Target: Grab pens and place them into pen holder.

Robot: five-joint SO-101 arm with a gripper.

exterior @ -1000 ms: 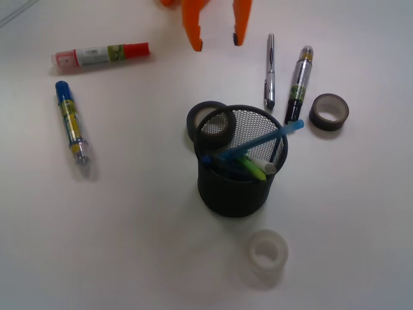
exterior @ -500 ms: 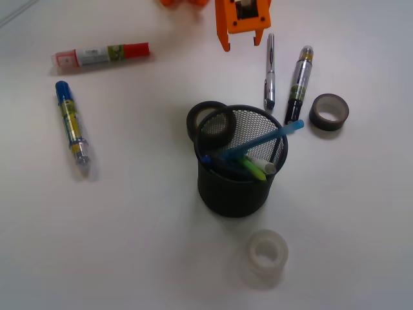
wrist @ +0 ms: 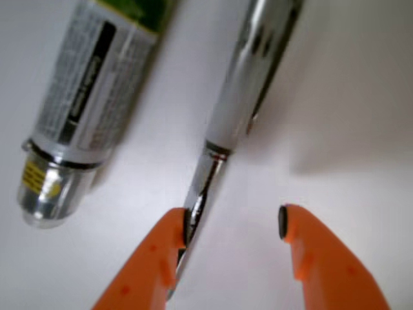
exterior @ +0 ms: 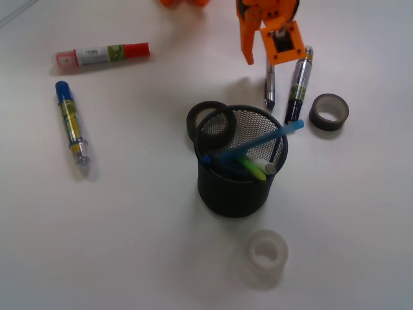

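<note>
Front: pen holder (exterior: 240,169) mid-table already has the light blue pen (exterior: 261,142), white pen (exterior: 261,165), lime green pen (exterior: 250,169) and a dark blue one inside — four look done. Silver pen (exterior: 270,81) lies on the table just beside the black marker (exterior: 297,85), with the gripper (exterior: 266,59) down over its far end. Wrist: jaws apart, nothing clamped — left finger (wrist: 169,244) touches the silver pen, the right is clear. Last pen left, I'd judge.

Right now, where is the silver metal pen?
In the front view the silver metal pen lies on the table behind the pen holder, beside the black marker. The wrist view shows it between the gripper fingers, against one finger.
</note>
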